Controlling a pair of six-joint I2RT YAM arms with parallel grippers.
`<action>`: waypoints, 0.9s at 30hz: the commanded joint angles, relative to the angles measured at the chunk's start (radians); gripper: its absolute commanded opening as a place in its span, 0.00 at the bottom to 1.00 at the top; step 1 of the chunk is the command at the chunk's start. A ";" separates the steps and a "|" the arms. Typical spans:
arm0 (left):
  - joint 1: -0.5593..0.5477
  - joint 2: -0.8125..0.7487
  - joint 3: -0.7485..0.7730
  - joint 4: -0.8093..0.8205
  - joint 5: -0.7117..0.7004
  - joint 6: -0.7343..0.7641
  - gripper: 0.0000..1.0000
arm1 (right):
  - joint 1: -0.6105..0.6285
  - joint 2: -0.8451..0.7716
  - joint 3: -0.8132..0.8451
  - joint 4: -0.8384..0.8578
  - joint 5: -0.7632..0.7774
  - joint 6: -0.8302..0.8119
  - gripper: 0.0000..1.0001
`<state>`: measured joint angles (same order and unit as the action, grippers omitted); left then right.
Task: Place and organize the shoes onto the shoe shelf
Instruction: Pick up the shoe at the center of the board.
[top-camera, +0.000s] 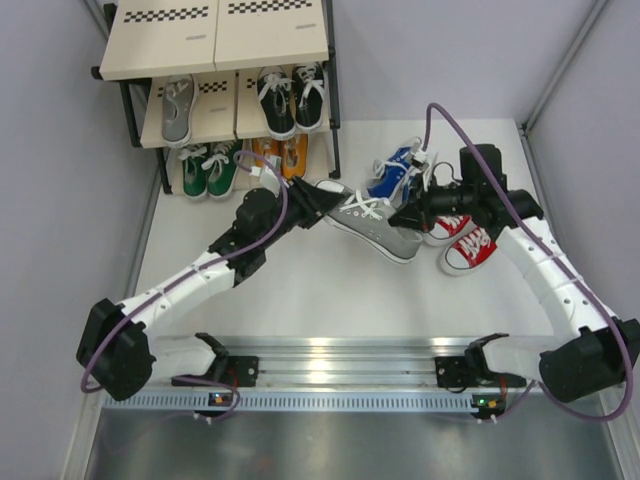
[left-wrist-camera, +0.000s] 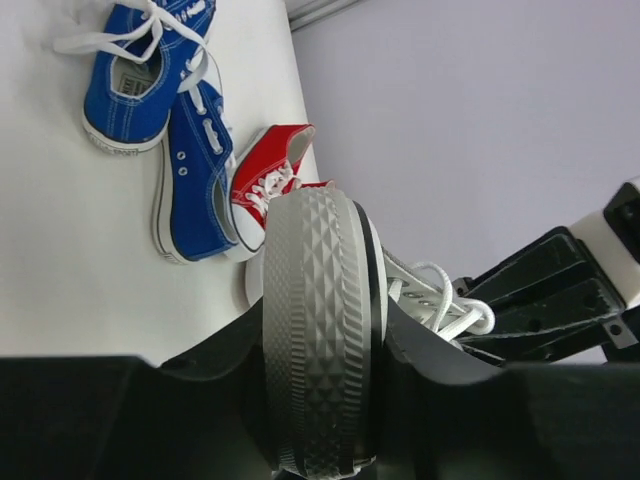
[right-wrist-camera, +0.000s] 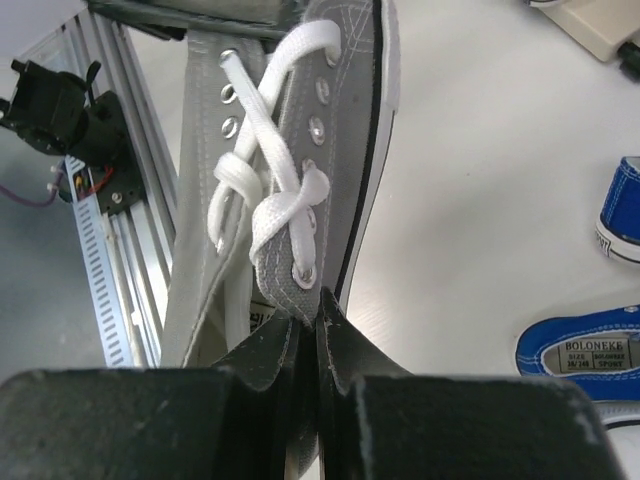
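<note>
A grey shoe (top-camera: 372, 226) hangs between both grippers above the table's middle. My left gripper (top-camera: 322, 205) is shut on its toe end; the ribbed grey sole (left-wrist-camera: 318, 330) fills the gap between the jaws. My right gripper (top-camera: 408, 214) is shut on the canvas edge of the shoe's opening (right-wrist-camera: 300, 270), by the top eyelet. The shoe shelf (top-camera: 215, 45) stands at the back left. Its middle tier holds one grey shoe (top-camera: 177, 108) and a black pair (top-camera: 292, 98). Its bottom tier holds a green pair (top-camera: 208, 170) and an orange pair (top-camera: 280, 152).
Two blue shoes (top-camera: 395, 172) and two red shoes (top-camera: 466, 240) lie on the table at the back right, close behind my right gripper. They also show in the left wrist view, blue (left-wrist-camera: 195, 180) and red (left-wrist-camera: 265, 185). The metal rail (top-camera: 340, 360) runs along the near edge.
</note>
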<state>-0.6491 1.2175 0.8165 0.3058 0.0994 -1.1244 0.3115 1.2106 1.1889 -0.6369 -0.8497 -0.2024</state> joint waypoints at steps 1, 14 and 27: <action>-0.003 -0.042 -0.010 0.041 -0.050 0.000 0.31 | 0.031 -0.037 0.018 0.048 -0.048 -0.076 0.00; 0.317 -0.248 -0.241 0.049 0.356 0.040 0.00 | 0.041 0.024 0.254 -0.520 -0.228 -0.951 0.98; 0.436 -0.279 -0.155 -0.139 0.591 0.164 0.00 | 0.393 0.081 0.254 -0.652 -0.035 -1.241 0.86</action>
<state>-0.2222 0.9623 0.6044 0.1173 0.6151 -0.9558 0.6689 1.2716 1.4033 -1.2991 -0.9092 -1.4307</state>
